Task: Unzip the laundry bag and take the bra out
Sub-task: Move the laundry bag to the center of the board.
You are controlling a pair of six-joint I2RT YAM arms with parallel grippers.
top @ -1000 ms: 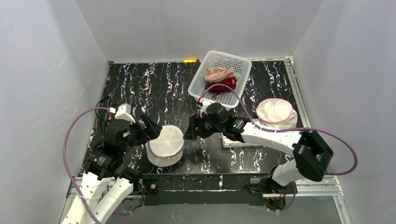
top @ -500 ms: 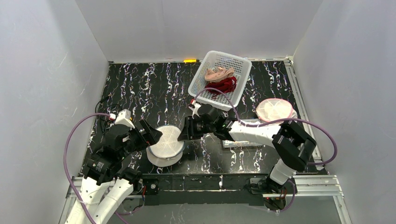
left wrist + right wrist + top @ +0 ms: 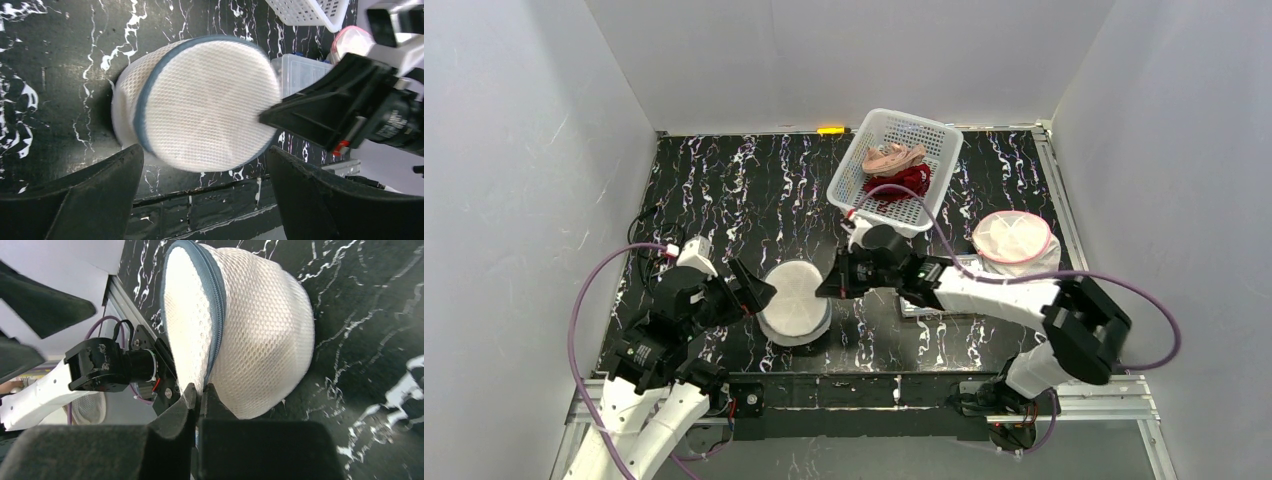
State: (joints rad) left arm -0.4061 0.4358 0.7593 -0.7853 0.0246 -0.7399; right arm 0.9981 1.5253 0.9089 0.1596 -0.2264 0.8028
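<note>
- Right gripper: jaws clenched, only a hairline between the pads. The tips meet at the lower end of the blue-grey zipper band on the laundry bag. Whether a pull tab sits between the pads cannot be told; the tips hide it.
- Left gripper: released, fingers spread wide. The bag's flat round face lies in the gap beyond them and touches neither finger in the left wrist view.
- Laundry bag: round white mesh, flat face turned up, domed side on the table. It sits at the near middle of the table, between the two grippers, with the right gripper at its right rim.
- Zipper: the band looks closed along the stretch seen from the right wrist.
- Bra: not discernible through the mesh.
- Clear plastic box: just beyond the bag, under the right arm.
- White basket: at the far middle, well apart from the bag. It holds a pale pink garment and a dark red garment.
- Second mesh bag, pink-rimmed: at the right side of the table.
- Table: black, white-veined.
</note>
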